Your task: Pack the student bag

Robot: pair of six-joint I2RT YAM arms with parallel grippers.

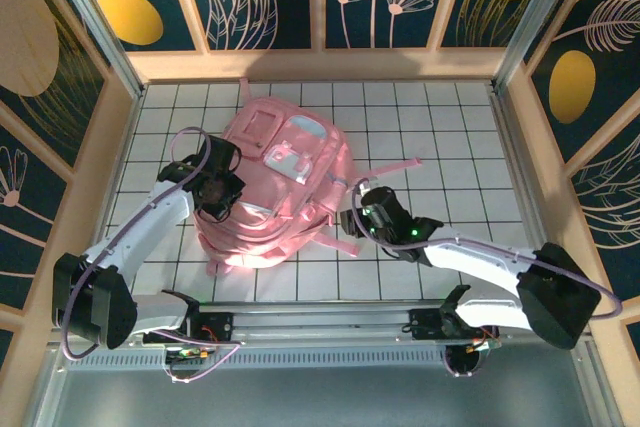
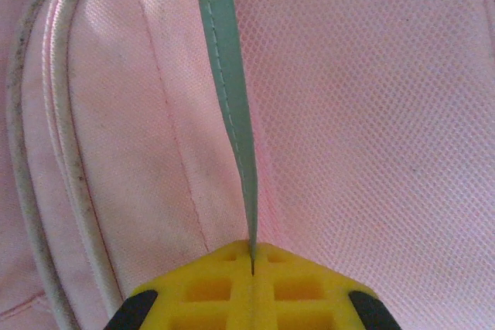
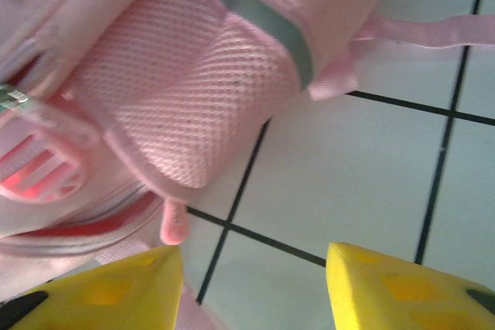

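The student bag [image 1: 280,187], a large soft pink fabric backpack with pale patches on its front pockets, lies front up on the white tiled surface [image 1: 450,147], a little toward 9 o'clock from the middle. One loose pink strap [image 1: 395,164] trails off it toward 3 o'clock.

At the bag's 9 o'clock edge sits the left end effector [image 1: 215,192]. Its yellow pads are pressed together on a narrow pale green trim strip [image 2: 228,75] that borders a pink mesh panel. The strip runs straight up from the pinch, pulled into a thin ridge. This grip looks meant to anchor or lift that edge, so that the limp fabric does not slide while the bag is worked on.

At the bag's 4 o'clock corner the right end effector [image 1: 362,215] has its yellow fingers apart with bare tile between them and nothing held. It lies just beside the bulging mesh side pocket [image 3: 178,106], probably placed to take the opposite side.

The overhead view gives the layout: an arm on either flank and the bag between them. It cannot tell what the left pads hold. The left wrist view settles that, showing the strip vanishing into the closed seam. The right wrist view adds the clear gap between its fingers and the pocket, and a small pink tab [image 3: 174,222] hanging near one fingertip.
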